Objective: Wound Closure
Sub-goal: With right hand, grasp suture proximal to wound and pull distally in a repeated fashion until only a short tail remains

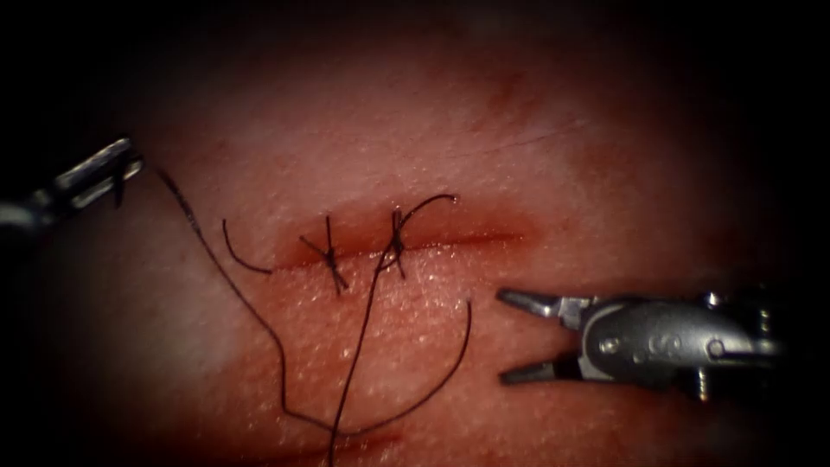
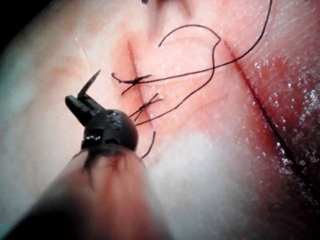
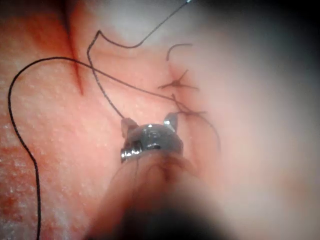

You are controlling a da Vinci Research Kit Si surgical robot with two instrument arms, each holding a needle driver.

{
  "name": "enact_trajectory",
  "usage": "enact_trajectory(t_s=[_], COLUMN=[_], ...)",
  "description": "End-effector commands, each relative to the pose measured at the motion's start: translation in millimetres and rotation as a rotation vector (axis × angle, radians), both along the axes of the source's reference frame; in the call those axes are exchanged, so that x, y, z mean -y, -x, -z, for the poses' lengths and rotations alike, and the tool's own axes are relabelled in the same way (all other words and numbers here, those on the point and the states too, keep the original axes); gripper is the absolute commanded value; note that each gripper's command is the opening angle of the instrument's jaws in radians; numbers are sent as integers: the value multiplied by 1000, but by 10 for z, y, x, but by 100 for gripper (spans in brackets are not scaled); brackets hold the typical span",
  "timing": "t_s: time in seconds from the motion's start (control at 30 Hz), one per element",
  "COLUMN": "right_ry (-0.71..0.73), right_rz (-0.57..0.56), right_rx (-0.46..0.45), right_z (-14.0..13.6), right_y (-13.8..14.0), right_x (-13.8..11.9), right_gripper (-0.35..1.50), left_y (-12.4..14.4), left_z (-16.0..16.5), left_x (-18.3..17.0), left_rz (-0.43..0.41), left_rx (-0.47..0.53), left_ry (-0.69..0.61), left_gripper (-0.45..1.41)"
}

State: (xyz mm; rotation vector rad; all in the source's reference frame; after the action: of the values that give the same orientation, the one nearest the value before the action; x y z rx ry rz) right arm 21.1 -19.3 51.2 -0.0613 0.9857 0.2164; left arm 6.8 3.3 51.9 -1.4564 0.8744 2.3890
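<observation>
My left tool [image 1: 121, 164] hovers above the tissue [image 1: 605, 173], out past the left end of the cut [image 1: 458, 238], shut on the needle [image 2: 91, 82]. Only a short pointed end of the needle sticks out of the jaws, clear of the tissue. From that tool the thread [image 1: 233, 285] trails down, loops low and curls up to a free end near my right tool [image 1: 503, 337]. The right tool is open, holds nothing, and sits just below the cut's right part. Two knotted stitches [image 1: 328, 255] [image 1: 396, 246] cross the cut. A strand from the right-hand stitch runs downward.
A short loose end of thread [image 1: 242, 255] lies on the tissue left of the stitches. Red fluid darkens the cut line and the tissue's lower part [image 1: 363, 441]. A second dark groove [image 2: 270, 125] runs beside the stitched cut.
</observation>
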Motion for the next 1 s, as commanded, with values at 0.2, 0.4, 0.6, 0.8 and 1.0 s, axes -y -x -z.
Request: enact_trajectory(t_s=[0.2,0.4,0.6,0.8,1.0], right_ry=[-39,-47,-106,-168,-217], right_rz=[103,198,200,142,184], right_rx=[50,25,-13,-1,-3], right_z=[-70,-103,-93,-67,-21], right_y=[-10,-31,-23,-7,-9], right_x=[-7,10,5,15,75], right_gripper=[146,135,-35,-35,-35], left_y=[9,15,14,26,44], left_z=[-4,-1,0,-5,-17], left_x=[-5,-19,-18,-7,11], left_rz=[-1,-10,-10,-4,-1], left_rx=[-3,10,9,24,48], left_ry=[6,-1,-1,7,4], left_gripper=[-45,-45,-45,-45,-45])
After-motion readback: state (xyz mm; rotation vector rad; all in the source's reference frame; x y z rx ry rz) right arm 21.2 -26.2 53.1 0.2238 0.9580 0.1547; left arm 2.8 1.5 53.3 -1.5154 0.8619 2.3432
